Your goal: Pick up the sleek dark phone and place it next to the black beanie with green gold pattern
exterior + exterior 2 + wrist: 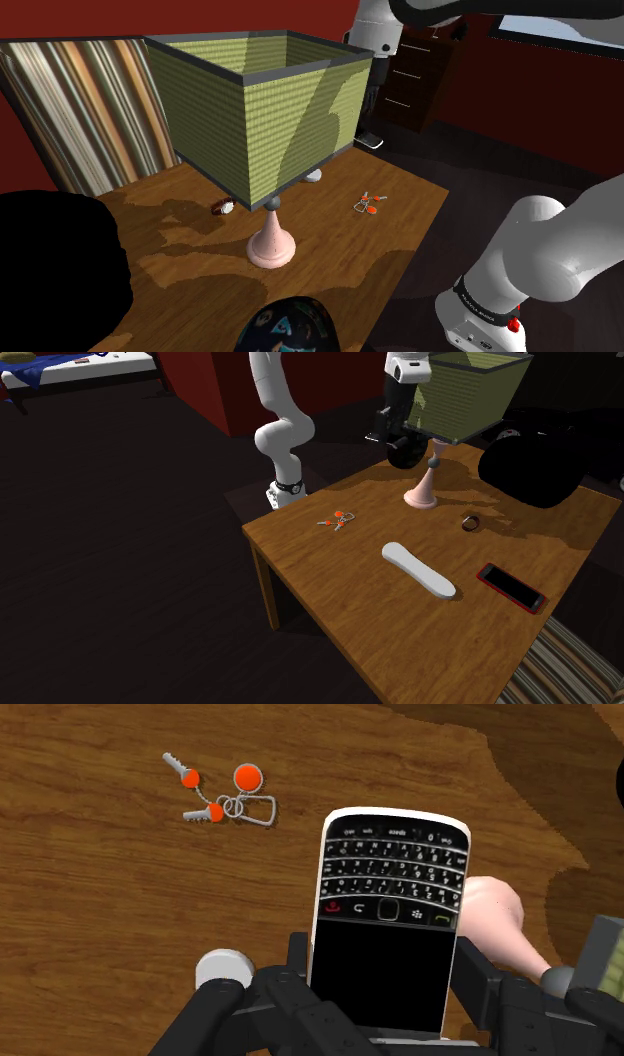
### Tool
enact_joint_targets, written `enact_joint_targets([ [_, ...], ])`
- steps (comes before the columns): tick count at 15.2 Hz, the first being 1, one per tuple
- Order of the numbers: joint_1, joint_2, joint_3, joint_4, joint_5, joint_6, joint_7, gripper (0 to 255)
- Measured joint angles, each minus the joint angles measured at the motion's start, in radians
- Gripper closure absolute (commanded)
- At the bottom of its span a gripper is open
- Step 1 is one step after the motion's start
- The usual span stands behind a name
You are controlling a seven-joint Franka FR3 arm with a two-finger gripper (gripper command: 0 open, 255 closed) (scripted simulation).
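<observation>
A black phone with a keyboard and a white rim (385, 919) is clasped between my gripper's (380, 979) two black fingers, held in the air above the wooden table (90, 904). In the shoulder view the gripper (371, 112) hangs behind the lampshade, the phone's lower end (368, 141) showing below it. From the second exterior view the gripper (398, 434) is beside the lamp, high over the table's far edge. A dark beanie with a green pattern (290, 325) lies at the table's near edge in the shoulder view.
A lamp with a green shade (260, 100) and pink foot (271, 245) stands mid-table. Orange-tagged keys (225, 799) lie under the gripper. A white oblong object (418, 568), a second red-edged phone (510, 587), a small ring-like item (472, 522) and a big black mass (530, 467) also sit there.
</observation>
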Motion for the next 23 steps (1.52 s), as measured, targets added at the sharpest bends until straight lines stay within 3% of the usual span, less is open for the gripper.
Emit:
enact_joint_targets([
  [9,0.082,-0.106,0.146,-0.083,0.086,0.000,0.200,255],
  [19,0.162,-0.131,0.327,-0.063,0.183,-0.004,0.432,255],
  [23,0.171,-0.132,0.354,-0.085,0.198,0.023,0.459,255],
])
